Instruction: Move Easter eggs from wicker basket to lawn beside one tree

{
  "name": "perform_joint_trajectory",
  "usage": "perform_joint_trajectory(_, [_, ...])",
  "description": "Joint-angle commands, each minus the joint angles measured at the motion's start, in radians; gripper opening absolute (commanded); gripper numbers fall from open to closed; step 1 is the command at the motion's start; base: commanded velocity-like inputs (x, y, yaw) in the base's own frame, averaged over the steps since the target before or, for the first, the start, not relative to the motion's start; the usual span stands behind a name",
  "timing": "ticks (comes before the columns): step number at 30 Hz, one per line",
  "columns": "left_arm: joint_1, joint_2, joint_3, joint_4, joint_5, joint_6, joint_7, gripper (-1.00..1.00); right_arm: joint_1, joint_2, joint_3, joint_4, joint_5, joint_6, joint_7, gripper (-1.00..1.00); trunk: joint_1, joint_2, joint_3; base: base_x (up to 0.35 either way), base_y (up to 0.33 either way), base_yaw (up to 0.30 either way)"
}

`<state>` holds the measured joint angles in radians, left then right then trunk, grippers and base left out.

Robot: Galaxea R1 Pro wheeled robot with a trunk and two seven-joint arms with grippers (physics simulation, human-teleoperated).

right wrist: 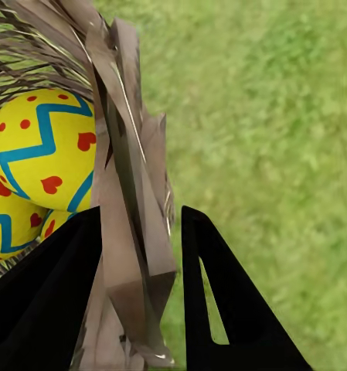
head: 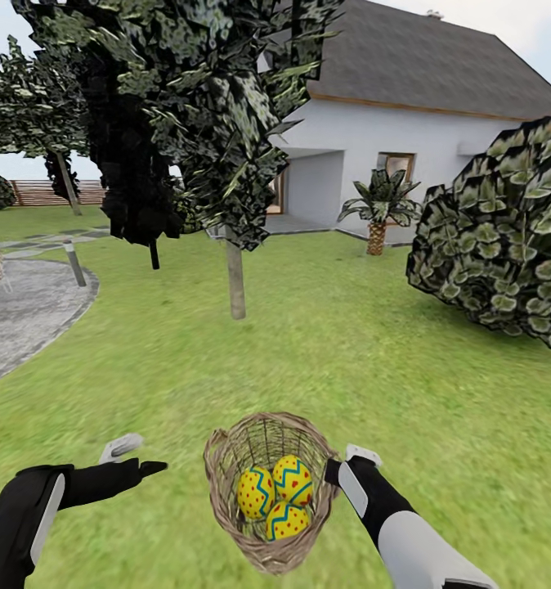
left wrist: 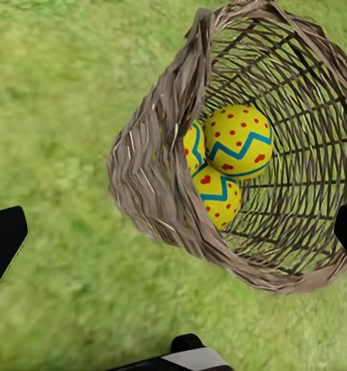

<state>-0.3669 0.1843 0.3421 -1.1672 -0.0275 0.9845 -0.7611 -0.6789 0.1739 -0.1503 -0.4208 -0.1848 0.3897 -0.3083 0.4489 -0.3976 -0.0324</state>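
Observation:
The wicker basket (head: pixel 226 446) is straight ahead of me over the lawn (head: pixel 324 360), tilted. Three Easter eggs lie together inside it: one (head: pixel 255 492), another (head: pixel 293 478) and a third (head: pixel 286 521). My right gripper (head: pixel 345 462) is shut on the basket's right rim; in the right wrist view its fingers (right wrist: pixel 219 294) straddle the woven wall (right wrist: pixel 130 193), with an egg (right wrist: pixel 42 147) just inside. My left gripper (head: pixel 135 458) is open and empty, left of the basket and apart from it. The tree with the pale grey trunk (head: pixel 236 282) stands ahead on the grass.
A big shrub (head: pixel 504 237) fills the right side. A short palm (head: pixel 378 217) stands by the white house (head: pixel 406 131). A grey paved area (head: pixel 22 315) with a bollard (head: pixel 75 263) lies to the left, and a wooden fence (head: pixel 47 192) lies far back.

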Motion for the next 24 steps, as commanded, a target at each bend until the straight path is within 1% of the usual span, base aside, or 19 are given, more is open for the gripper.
perform_joint_trajectory(1, [-0.001, 0.000, 0.001, 0.000, -0.003, 0.006, -0.006, 1.00, -0.001, 0.001, -0.002, -0.003, -0.015, 0.001, -0.006, -1.00, 0.001, -0.002, -0.002, 0.235, 0.170, 0.073])
perform_joint_trajectory(12, [-0.001, -0.002, -0.003, 0.000, -0.004, 0.006, -0.006, 1.00, -0.001, 0.001, -0.002, -0.003, -0.015, 0.001, -0.006, -1.00, 0.001, -0.002, -0.002, 0.228, 0.152, 0.066])
perform_joint_trajectory(24, [-0.001, -0.001, -0.002, -0.003, -0.004, 0.006, -0.006, 1.00, -0.001, 0.001, -0.002, -0.003, -0.015, 0.001, -0.006, -1.00, 0.001, -0.002, -0.002, 0.206, 0.128, 0.003])
